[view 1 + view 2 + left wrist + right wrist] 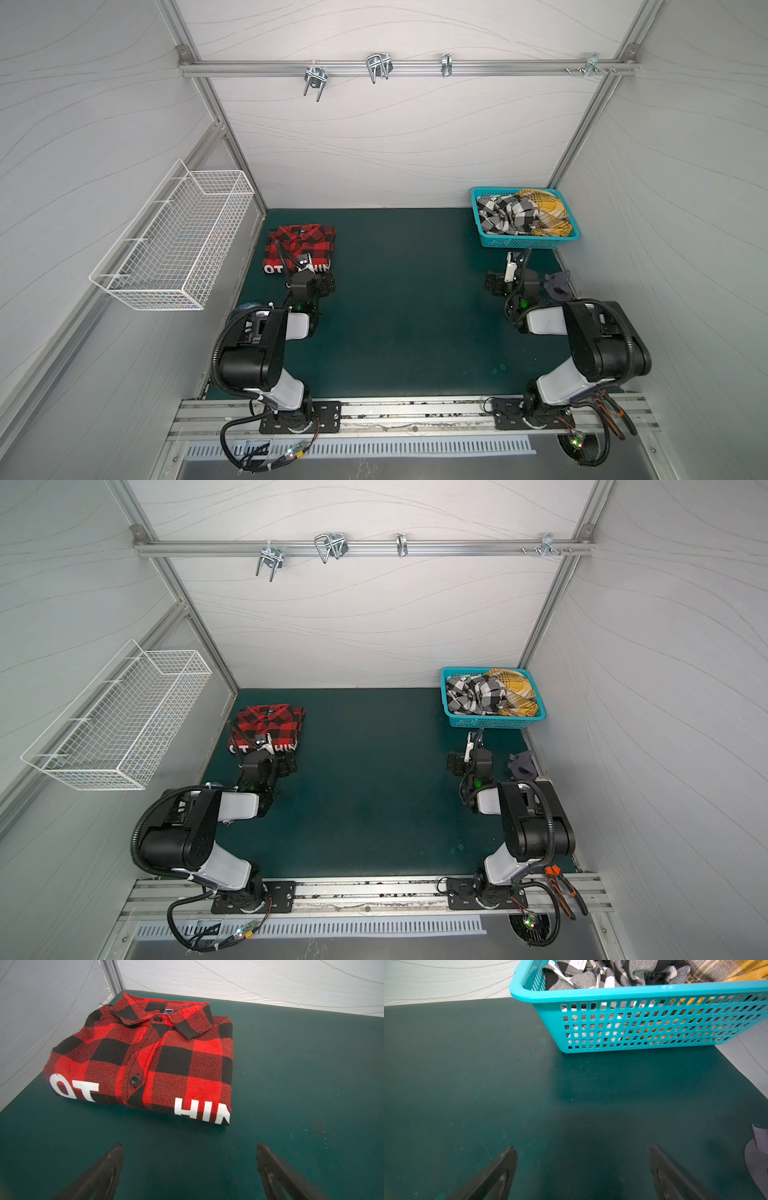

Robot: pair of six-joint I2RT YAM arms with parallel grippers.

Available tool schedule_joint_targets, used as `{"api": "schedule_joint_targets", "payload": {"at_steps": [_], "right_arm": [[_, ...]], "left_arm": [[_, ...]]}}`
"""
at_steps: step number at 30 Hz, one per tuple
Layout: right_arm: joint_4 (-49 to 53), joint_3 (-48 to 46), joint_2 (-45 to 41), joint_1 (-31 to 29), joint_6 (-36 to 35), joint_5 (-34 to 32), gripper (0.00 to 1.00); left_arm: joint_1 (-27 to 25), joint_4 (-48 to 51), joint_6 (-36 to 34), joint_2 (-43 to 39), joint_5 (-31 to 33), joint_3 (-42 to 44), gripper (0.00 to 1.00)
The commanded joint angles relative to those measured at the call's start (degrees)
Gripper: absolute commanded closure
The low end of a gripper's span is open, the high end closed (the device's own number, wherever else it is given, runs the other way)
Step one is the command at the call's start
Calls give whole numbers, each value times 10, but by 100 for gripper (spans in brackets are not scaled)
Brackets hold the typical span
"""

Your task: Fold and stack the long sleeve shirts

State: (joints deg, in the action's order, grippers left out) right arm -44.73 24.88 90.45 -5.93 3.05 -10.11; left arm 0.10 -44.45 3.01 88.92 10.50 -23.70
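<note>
A red-and-black checked long sleeve shirt (299,247) (266,723) (145,1059) lies folded at the mat's far left, collar up and white letters along its near edge. My left gripper (189,1145) hovers open just short of that edge, with nothing between its fingers. A crumpled black-and-white checked shirt (505,216) (478,694) (591,974) and a mustard-yellow plaid shirt (544,212) (515,690) (737,972) fill the teal basket (523,242) (490,721) (633,993) at the far right. My right gripper (582,1146) stands open and empty over bare mat in front of the basket.
A small dark grey scrap (557,284) (758,1151) lies beside the right wrist by the right wall. A white wire basket (178,245) hangs on the left wall. Metal hooks (378,66) hang from the back rail. Orange-handled pliers (561,887) rest on the front rail.
</note>
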Motion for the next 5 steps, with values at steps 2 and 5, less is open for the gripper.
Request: {"api": "schedule_joint_targets", "payload": {"at_steps": [2, 5], "right_arm": [[21, 28, 12, 0, -13, 12, 1], [-12, 1, -6, -7, -23, 10, 1]], "left_arm": [[3, -17, -9, 6, -5, -18, 1], [3, -23, -9, 1, -8, -12, 1]]}}
